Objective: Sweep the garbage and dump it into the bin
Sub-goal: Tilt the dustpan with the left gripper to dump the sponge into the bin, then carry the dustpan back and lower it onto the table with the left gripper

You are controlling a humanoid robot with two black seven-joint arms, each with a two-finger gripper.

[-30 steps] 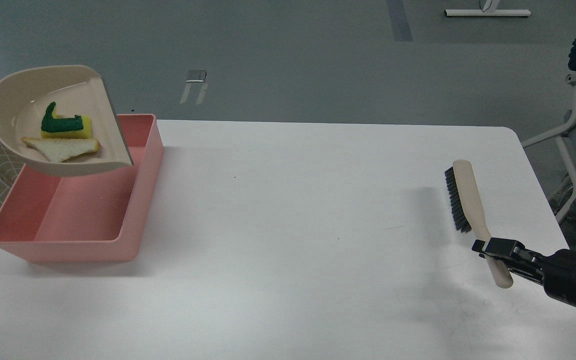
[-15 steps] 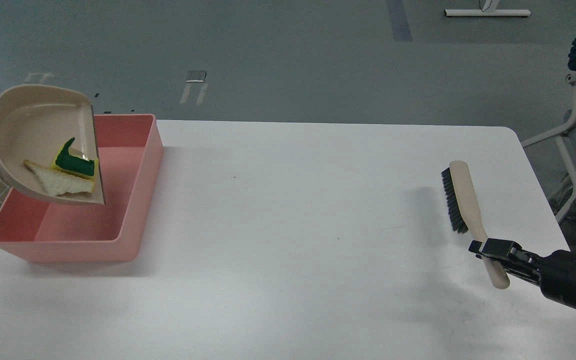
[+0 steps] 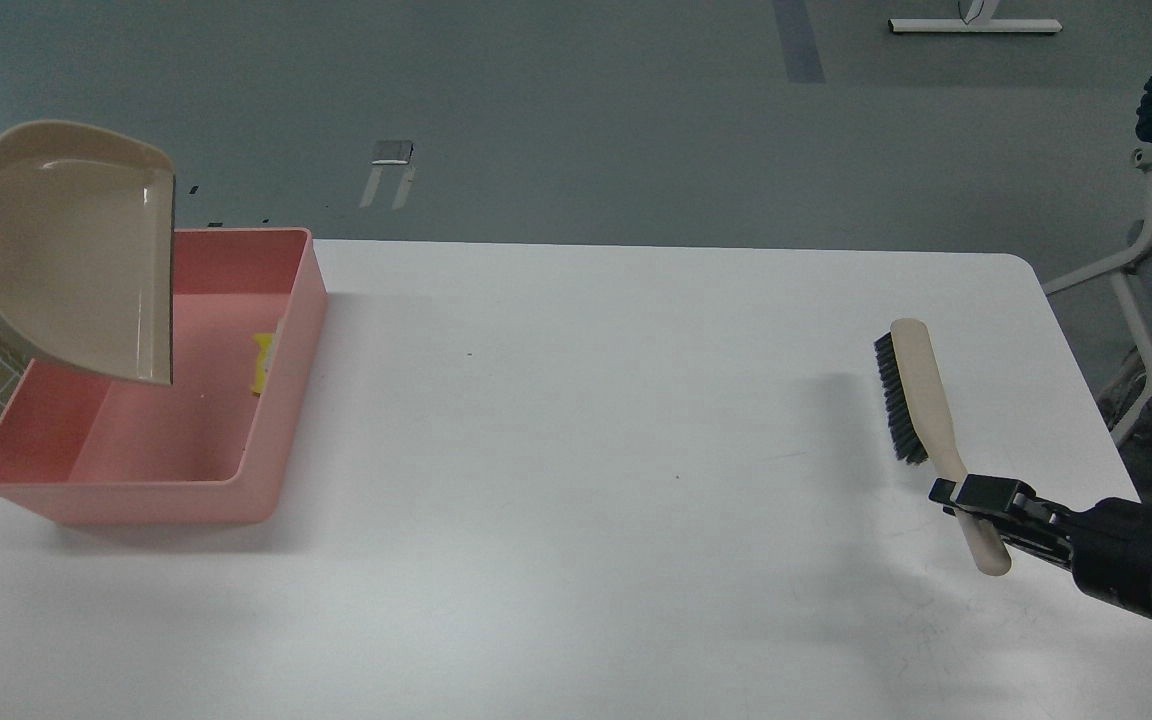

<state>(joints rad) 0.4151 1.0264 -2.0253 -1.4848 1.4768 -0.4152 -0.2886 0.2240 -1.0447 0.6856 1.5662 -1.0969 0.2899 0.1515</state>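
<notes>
Table point(image 3: 576, 560): white, smooth, matte top with rounded corners; fills the lower two thirds of the frame.
Right gripper point(image 3: 976, 497): lower right of frame; black, boxy two-finger end on a black arm with a bright metal collar. Fingers clamped across the handle of the brush.
Brush point(image 3: 921, 420): right of frame, above the gripper; long beige plastic back, rounded at both ends, with a row of stiff black bristles along its left side. Held clear of the tabletop, with a faint shadow to its left.
Bin point(image 3: 276, 470): left of frame; shallow rectangular pink plastic tub with rounded corners and a plain rim, standing on the table.
Garbage point(image 3: 263, 362): small yellow scrap with a whitish edge showing inside the bin, against its right inner wall. The rest cannot be made out.
Dustpan point(image 3: 76, 270): upper left of frame; beige, glossy plastic scoop, tipped steeply with its straight lip down over the bin's left part. Inner face bare.
Left gripper: closed on the handle of the dustpan.
Floor point(image 3: 576, 120): grey, smooth, across the top of frame.
</notes>
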